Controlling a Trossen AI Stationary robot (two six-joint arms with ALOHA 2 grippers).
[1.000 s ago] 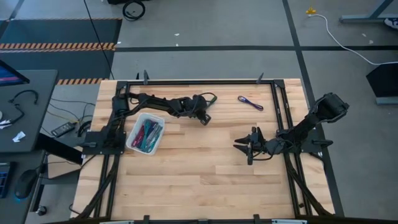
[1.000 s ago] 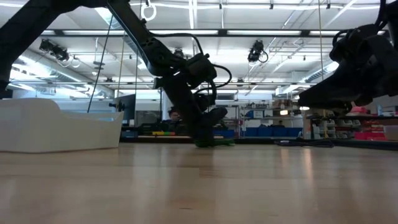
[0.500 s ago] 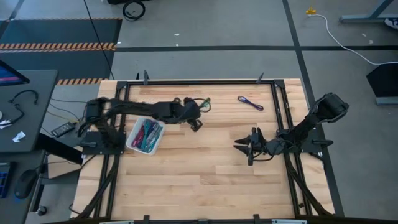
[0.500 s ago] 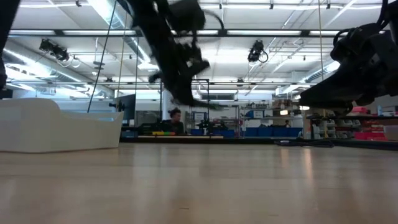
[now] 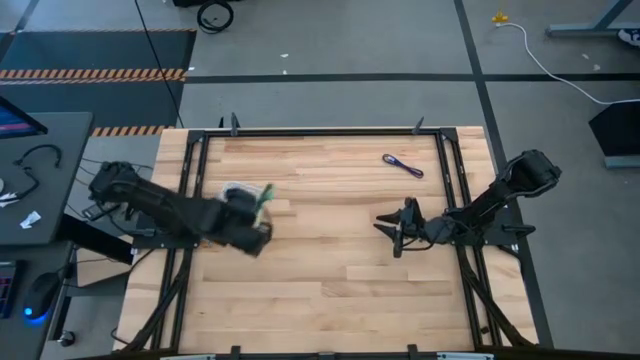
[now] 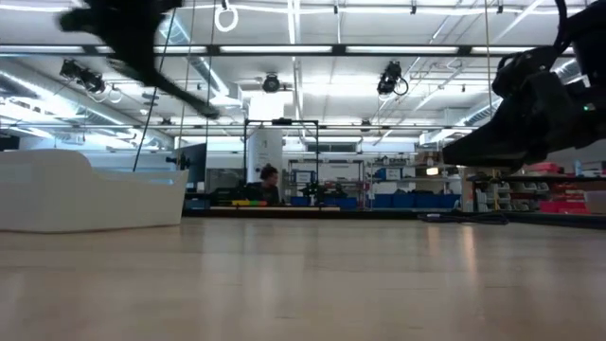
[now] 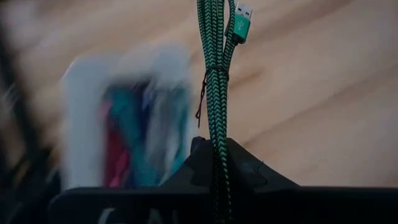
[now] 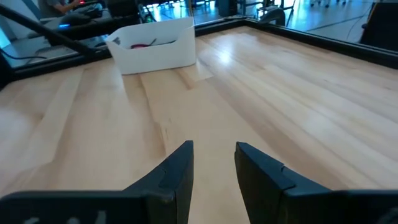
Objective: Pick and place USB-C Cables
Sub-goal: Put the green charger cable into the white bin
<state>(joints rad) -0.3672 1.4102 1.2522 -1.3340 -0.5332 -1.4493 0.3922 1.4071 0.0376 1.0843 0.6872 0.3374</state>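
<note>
My left gripper [image 5: 258,212] hovers over the white bin [image 5: 232,190] at the table's left and is shut on a green braided USB-C cable bundle [image 7: 216,68]. The bundle also shows from above as a green streak [image 5: 266,196]. The bin is blurred in the left wrist view, with maroon and teal cables [image 7: 134,140] lying inside. A purple cable [image 5: 402,164] lies flat on the far right part of the table. My right gripper [image 5: 398,232] waits open above the table's right half, touching nothing [image 8: 213,163]. My left gripper pinches the green cable bundle between its two fingers at one end [image 7: 217,163], with the fingers lying along it. The rest reaches past the fingertips to the tied middle [image 7: 211,73] and the connector end [image 7: 242,12]. The bundle is lifted clear, above the bin.
A black metal frame [image 5: 320,132] runs along the far edge and both sides of the wooden table. The white bin [image 6: 90,194] stands on the table's left. In the low view, my left arm [image 6: 133,33] is high and my right arm [image 6: 530,114] hangs on the right.
My left gripper rose from the far middle of the table with the green cable. It swung fast toward the table's left and near side and is now above the white bin. The green cable was lifted clear of the wood and carried along.
</note>
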